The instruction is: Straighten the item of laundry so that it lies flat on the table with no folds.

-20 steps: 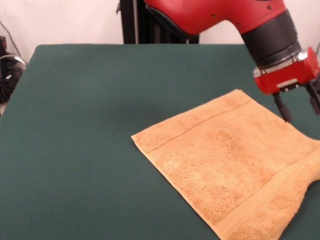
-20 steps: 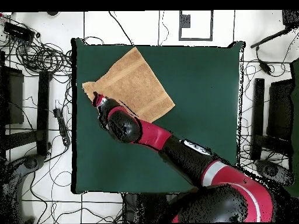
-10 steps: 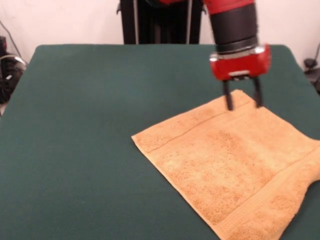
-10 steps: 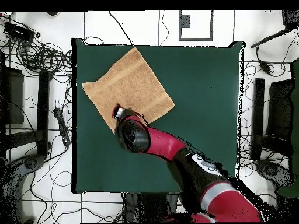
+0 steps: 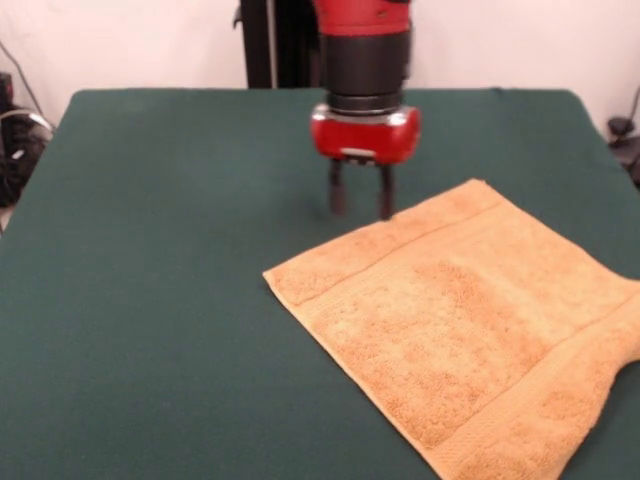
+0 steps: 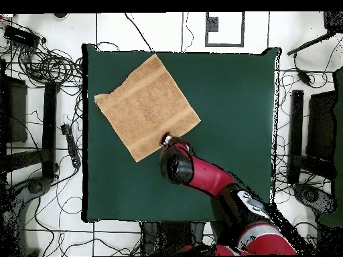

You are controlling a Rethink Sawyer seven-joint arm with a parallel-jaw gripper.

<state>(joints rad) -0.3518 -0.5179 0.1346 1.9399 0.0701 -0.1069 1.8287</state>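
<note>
Gripper: my gripper [image 5: 360, 195] hangs from my red and black arm [image 5: 364, 60], pointing straight down, its two dark fingers [image 5: 338, 190] parted with a clear gap between them, and it holds nothing.
Gripper position: in the front view it stands over bare green cloth just beyond the towel's far edge, at about the middle of that edge; whether the tips touch the worktop I cannot tell. In the overhead view my gripper [image 6: 165, 140] shows right at the towel's border, on its lower right side.
Towel: the mustard-yellow terry towel [image 5: 470, 320] lies spread open on the worktop, turned so that its corners point like a diamond; in the overhead view the towel [image 6: 147, 107] sits in the worktop's upper left part, one corner close to the top edge and another close to the left edge.
Towel surface: mostly flat, with a woven band running along its far edge and another along its near right edge; the right corner in the front view looks slightly wavy and runs toward the picture's border.
Worktop: the dark green worktop [image 5: 170, 300] is far larger than the towel and bare to the left of it.
Surroundings: cables [image 6: 40, 63] lie on the floor beside the worktop in the overhead view.
</note>
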